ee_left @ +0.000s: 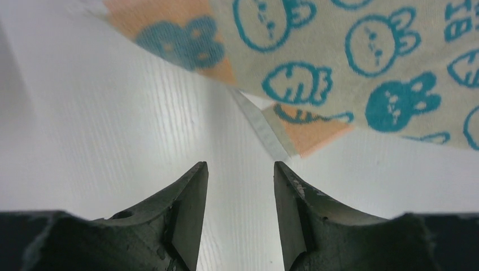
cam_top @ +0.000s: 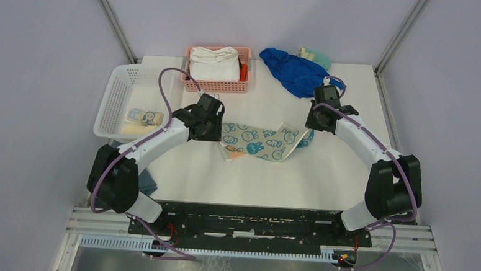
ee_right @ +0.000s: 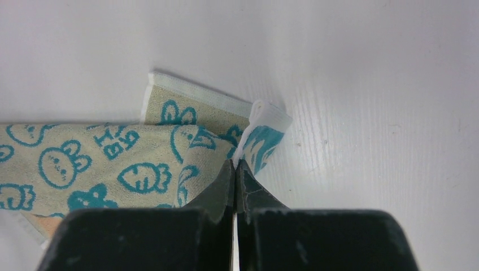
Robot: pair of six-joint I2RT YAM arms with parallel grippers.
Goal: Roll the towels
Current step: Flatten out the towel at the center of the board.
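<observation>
Left gripper (ee_left: 240,168): fingers stood apart, empty; rabbit towel (ee_left: 350,62) just beyond tips
Right gripper (ee_right: 235,165): fingers pinched towel's hem at tips

The beige towel (cam_top: 259,141) bears teal rabbits (orange underside).

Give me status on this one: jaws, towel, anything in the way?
Left jaws open, empty, just short of the rabbit towel. Right jaws shut on its right end. Towel spread, not yet rolled. Pink basket and blue cloth sit well behind it.
</observation>
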